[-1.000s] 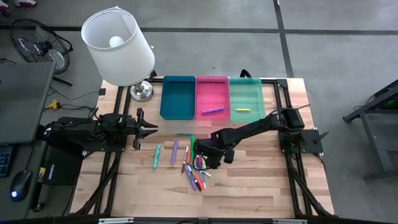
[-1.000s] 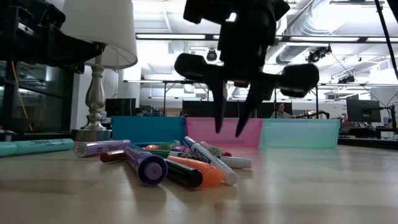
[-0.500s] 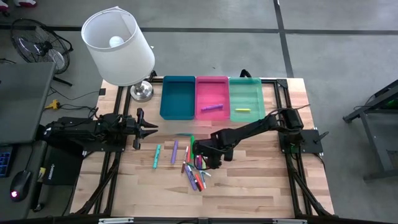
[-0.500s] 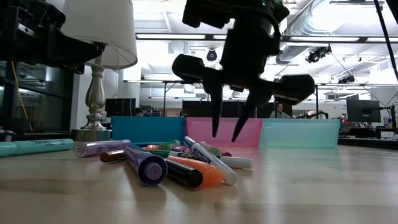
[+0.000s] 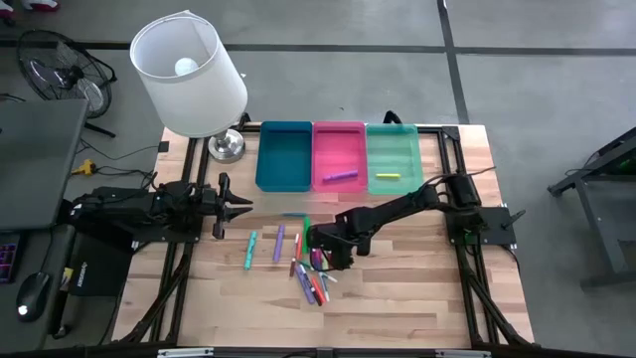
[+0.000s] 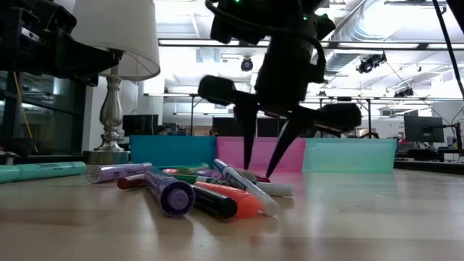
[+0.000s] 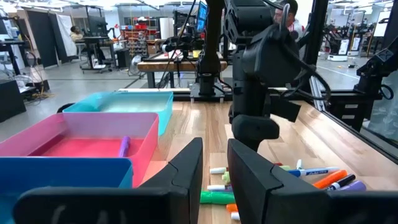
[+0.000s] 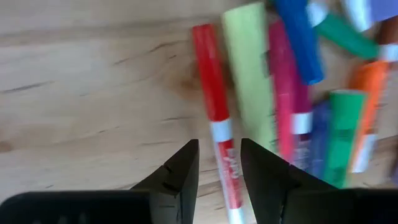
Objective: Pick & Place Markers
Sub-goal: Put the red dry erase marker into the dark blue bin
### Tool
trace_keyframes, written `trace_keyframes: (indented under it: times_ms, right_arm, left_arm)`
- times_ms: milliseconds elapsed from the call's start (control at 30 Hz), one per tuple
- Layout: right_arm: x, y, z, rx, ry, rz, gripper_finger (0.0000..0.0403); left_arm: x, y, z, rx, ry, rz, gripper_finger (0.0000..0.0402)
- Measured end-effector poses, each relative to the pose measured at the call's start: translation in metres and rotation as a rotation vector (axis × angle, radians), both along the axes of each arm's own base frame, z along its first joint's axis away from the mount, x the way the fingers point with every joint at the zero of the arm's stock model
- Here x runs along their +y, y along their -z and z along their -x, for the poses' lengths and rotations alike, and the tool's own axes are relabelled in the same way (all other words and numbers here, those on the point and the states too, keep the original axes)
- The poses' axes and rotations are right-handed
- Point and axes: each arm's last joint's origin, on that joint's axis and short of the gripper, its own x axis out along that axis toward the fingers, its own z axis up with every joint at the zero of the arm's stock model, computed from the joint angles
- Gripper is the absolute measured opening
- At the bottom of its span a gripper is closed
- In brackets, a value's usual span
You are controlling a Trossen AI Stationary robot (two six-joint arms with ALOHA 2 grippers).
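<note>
Several markers lie in a loose pile (image 5: 313,273) on the wooden table (image 5: 397,298), also seen up close in the low view (image 6: 210,192). A teal marker (image 5: 250,249) and a purple one (image 5: 279,242) lie apart to the pile's left. My right gripper (image 6: 261,172) hangs open over the pile, fingers pointing down. In its wrist view the fingers stand on either side of a red marker (image 8: 214,118) without touching it. My left gripper (image 5: 238,209) waits at the table's left side, pointing level, its fingers (image 7: 186,168) a little apart with nothing between them.
At the table's far edge stand a blue tray (image 5: 285,159), a pink tray (image 5: 338,139) holding a purple marker (image 5: 340,175), and a green tray (image 5: 394,139) holding a yellow marker (image 5: 386,177). A white lamp (image 5: 189,75) stands at the far left corner.
My right gripper has sunk toward the marker pile and rolled about its wrist; its fingertips now hang just above the markers. The gap between its fingers looks unchanged. The markers have not moved.
</note>
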Motion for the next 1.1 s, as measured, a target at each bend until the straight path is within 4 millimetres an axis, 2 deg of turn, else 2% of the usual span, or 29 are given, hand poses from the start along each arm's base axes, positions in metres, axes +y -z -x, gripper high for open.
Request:
trace_keyframes:
  times_ms: [367,833,933,1100]
  right_arm:
    - [-0.001,0.003,0.002,0.044,-0.004,-0.066,0.0108]
    - [-0.005,0.016,0.007,0.159,0.158,-0.1,0.0107]
    - [-0.006,0.017,0.009,0.175,0.197,-0.106,0.0094]
    - [-0.006,0.024,0.014,0.194,0.207,-0.108,0.0051]
  left_arm:
    - [0.0,0.0,0.0,0.001,0.0,0.0,0.0074]
    - [0.0,0.0,0.0,0.001,0.001,0.0,0.0074]
    - [0.0,0.0,0.0,0.0,0.001,0.0,0.0074]
    - [0.0,0.0,0.0,0.001,0.002,0.0,0.0074]
